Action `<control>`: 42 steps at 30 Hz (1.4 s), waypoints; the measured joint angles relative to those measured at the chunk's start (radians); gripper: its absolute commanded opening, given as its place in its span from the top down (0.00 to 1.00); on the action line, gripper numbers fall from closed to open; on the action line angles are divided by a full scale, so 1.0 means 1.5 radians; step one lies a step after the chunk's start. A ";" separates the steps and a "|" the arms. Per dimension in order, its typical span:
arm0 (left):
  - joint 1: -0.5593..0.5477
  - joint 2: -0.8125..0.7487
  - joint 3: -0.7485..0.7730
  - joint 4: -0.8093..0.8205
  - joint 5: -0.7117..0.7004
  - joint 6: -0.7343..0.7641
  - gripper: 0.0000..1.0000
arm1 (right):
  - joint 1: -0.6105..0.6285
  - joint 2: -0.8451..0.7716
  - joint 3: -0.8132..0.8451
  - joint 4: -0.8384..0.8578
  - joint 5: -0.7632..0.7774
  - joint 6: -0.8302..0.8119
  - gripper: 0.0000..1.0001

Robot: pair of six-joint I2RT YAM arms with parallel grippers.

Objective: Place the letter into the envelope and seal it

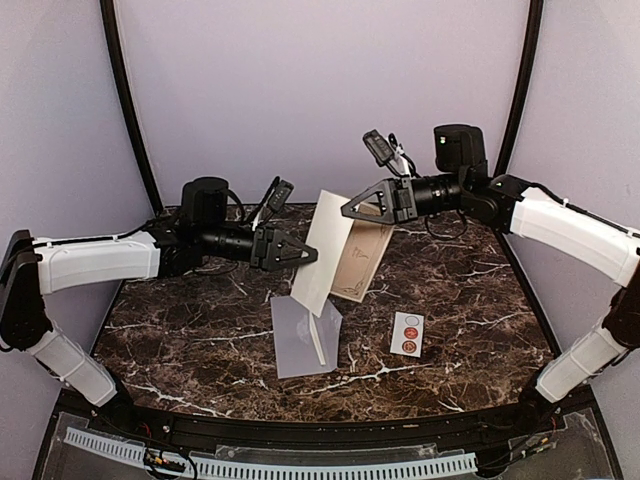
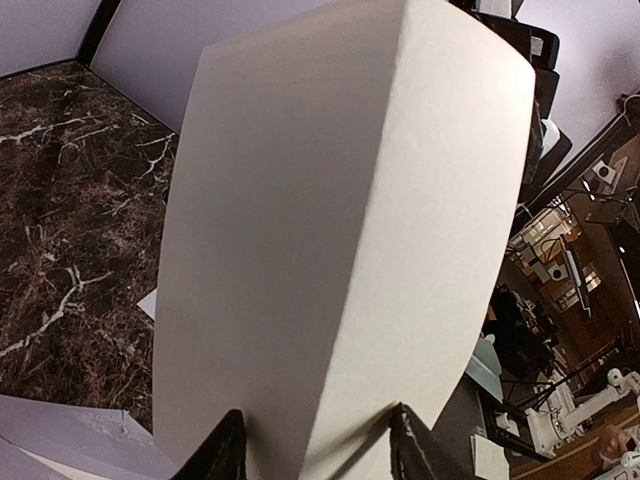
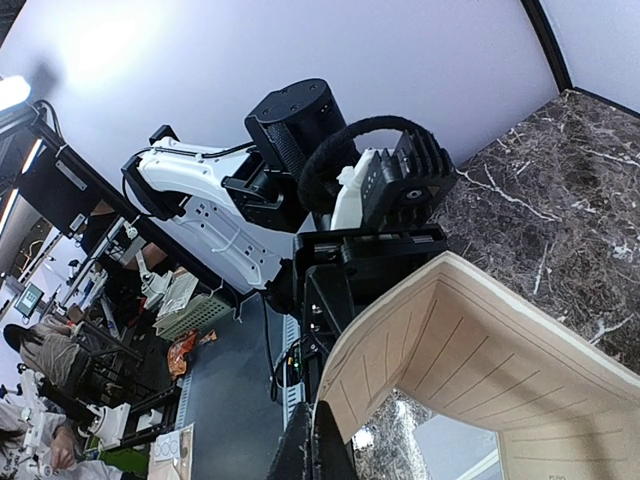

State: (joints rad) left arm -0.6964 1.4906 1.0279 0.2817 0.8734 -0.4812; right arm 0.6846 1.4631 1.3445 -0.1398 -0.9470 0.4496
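The letter (image 1: 328,250) is a folded sheet, white outside and tan with ruled lines inside, held upright above the table's middle. My right gripper (image 1: 348,211) is shut on its upper tan edge; the right wrist view shows the closed fingertips (image 3: 322,445) pinching the curved tan sheet (image 3: 480,340). My left gripper (image 1: 308,256) meets the white panel from the left. In the left wrist view its jaws (image 2: 318,448) stand apart, one on each side of the letter's fold (image 2: 340,200). The grey-lavender envelope (image 1: 300,340) lies flat below the letter, with a corner showing in the left wrist view (image 2: 60,430).
A small white sticker strip (image 1: 407,332) with round seals lies on the dark marble table (image 1: 180,330), to the right of the envelope. Curved black posts and lavender walls close off the back and sides.
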 measured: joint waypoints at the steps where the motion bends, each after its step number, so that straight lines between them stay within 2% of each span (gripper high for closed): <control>1: 0.000 0.000 -0.002 0.005 0.002 -0.002 0.61 | 0.001 0.000 0.000 0.000 0.000 0.000 1.00; 5: -0.002 0.000 -0.004 0.021 0.007 -0.016 0.76 | 0.002 0.000 0.000 0.002 -0.001 0.000 1.00; 8: -0.002 0.000 -0.007 0.033 0.012 -0.023 0.81 | 0.002 0.000 0.000 0.003 -0.001 0.001 1.00; 15: -0.002 0.000 -0.022 0.059 0.019 -0.042 1.00 | 0.002 0.000 -0.002 0.004 0.000 0.003 1.00; 18: -0.002 0.000 -0.027 0.065 0.018 -0.047 1.00 | 0.002 0.000 -0.006 0.001 0.009 0.001 1.00; 19: -0.002 -0.001 -0.030 0.067 0.017 -0.049 1.00 | 0.002 0.000 -0.006 -0.001 0.020 0.000 0.93; 23: -0.002 -0.012 -0.046 0.071 0.003 -0.056 1.00 | -0.003 -0.008 -0.007 -0.023 0.078 -0.003 0.44; 25: -0.002 -0.028 -0.059 0.071 -0.016 -0.064 1.00 | -0.008 -0.024 -0.012 -0.032 0.116 -0.002 0.27; 27: -0.002 -0.050 -0.075 0.074 -0.040 -0.073 1.00 | -0.013 -0.049 -0.020 -0.033 0.155 -0.001 0.15; 32: -0.002 -0.107 -0.116 0.099 -0.093 -0.110 1.00 | -0.026 -0.155 -0.081 -0.012 0.276 0.013 0.01; 37: -0.002 -0.149 -0.145 0.124 -0.131 -0.141 1.00 | -0.029 -0.221 -0.168 0.013 0.361 0.048 0.01; 42: -0.002 -0.171 -0.146 0.134 -0.154 -0.151 1.00 | -0.019 -0.200 -0.228 0.043 0.368 0.087 0.03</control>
State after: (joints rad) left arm -0.6987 1.2346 0.8085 0.4824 0.6422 -0.7082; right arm 0.6556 1.1625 1.0019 -0.0750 -0.3954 0.5804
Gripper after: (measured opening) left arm 0.005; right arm 0.985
